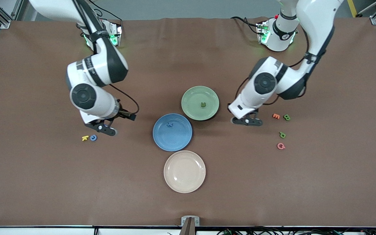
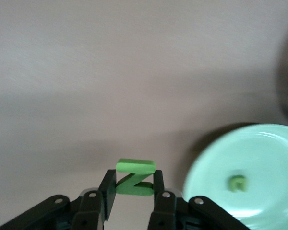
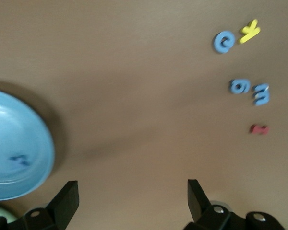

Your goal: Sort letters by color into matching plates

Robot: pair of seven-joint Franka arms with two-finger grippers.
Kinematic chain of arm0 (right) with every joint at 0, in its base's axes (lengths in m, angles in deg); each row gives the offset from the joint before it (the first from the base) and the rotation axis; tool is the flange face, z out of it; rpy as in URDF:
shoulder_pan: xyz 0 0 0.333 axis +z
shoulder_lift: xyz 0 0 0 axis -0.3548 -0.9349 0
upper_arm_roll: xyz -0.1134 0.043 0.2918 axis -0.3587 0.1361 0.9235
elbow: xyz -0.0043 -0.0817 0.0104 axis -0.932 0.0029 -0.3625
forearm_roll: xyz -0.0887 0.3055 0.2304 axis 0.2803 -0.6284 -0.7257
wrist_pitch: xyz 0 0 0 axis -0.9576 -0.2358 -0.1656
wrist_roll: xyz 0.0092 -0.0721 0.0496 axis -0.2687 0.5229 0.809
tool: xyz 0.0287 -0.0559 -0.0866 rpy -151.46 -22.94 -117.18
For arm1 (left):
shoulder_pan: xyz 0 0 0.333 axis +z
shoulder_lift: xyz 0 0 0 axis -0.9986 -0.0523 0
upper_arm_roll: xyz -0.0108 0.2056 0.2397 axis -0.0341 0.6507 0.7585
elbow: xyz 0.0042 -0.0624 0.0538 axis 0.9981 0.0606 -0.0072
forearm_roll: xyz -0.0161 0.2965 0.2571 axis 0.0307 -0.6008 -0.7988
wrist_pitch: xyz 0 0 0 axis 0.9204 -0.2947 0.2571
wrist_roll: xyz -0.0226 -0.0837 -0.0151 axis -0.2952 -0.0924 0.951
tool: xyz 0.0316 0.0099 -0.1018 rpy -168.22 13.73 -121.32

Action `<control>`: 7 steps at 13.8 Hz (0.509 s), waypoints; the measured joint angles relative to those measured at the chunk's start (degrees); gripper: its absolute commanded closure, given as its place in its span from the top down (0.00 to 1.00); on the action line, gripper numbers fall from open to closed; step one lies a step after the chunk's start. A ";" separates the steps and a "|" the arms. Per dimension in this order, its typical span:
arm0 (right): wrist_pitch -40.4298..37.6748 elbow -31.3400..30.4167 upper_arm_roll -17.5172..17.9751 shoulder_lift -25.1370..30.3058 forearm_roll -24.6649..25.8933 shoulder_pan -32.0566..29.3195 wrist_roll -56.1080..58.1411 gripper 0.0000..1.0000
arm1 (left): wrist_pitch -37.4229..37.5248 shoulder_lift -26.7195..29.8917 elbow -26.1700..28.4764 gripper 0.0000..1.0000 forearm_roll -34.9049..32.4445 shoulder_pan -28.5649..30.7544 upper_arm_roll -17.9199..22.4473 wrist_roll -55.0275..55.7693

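My left gripper [image 1: 247, 121] is shut on a green Z letter [image 2: 134, 178] and hangs over the bare table beside the pale green plate [image 1: 193, 98], toward the left arm's end. That green plate [image 2: 269, 148] holds one green letter [image 1: 203, 104]. The blue plate [image 1: 175, 140] holds one blue letter [image 1: 169, 123]. My right gripper [image 1: 106, 129] is open and empty over the table toward the right arm's end, close to a blue letter [image 1: 93, 137]. Two more blue letters [image 3: 240, 86] [image 3: 261, 93] show in the right wrist view. Two green letters [image 1: 286, 117] [image 1: 282, 134] lie toward the left arm's end.
A beige plate [image 1: 184, 182] sits nearer the front camera than the blue plate. A yellow letter [image 1: 85, 138] lies beside the blue one. An orange letter [image 1: 275, 116] and a pink letter [image 1: 281, 146] lie among the green ones. A red letter [image 3: 259, 129] lies near the blue pair.
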State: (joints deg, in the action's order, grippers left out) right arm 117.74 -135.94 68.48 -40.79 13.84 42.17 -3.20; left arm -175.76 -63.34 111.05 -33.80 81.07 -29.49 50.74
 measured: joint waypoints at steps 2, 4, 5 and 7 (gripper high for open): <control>3.87 -4.81 -0.08 1.39 0.08 -4.17 9.05 1.00 | -0.06 -2.11 -1.77 0.01 0.00 -4.45 -0.05 6.76; 7.91 -9.63 -0.17 2.90 0.13 -8.08 18.40 1.00 | -0.54 -4.53 -3.07 0.03 0.00 -8.23 -0.03 12.47; 10.35 -11.97 -0.19 3.47 0.25 -9.85 22.37 1.00 | -1.56 -5.74 -3.27 0.04 0.00 -9.77 -0.02 15.08; 16.05 -16.16 -0.20 4.00 1.18 -12.89 29.19 1.00 | -3.02 -7.89 -3.34 0.19 0.00 -12.11 0.06 18.70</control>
State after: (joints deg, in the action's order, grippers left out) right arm 133.79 -152.09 68.28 -36.79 15.02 29.28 25.99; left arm -178.78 -71.23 107.71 -33.81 68.96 -29.43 69.43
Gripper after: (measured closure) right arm 0.000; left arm 0.648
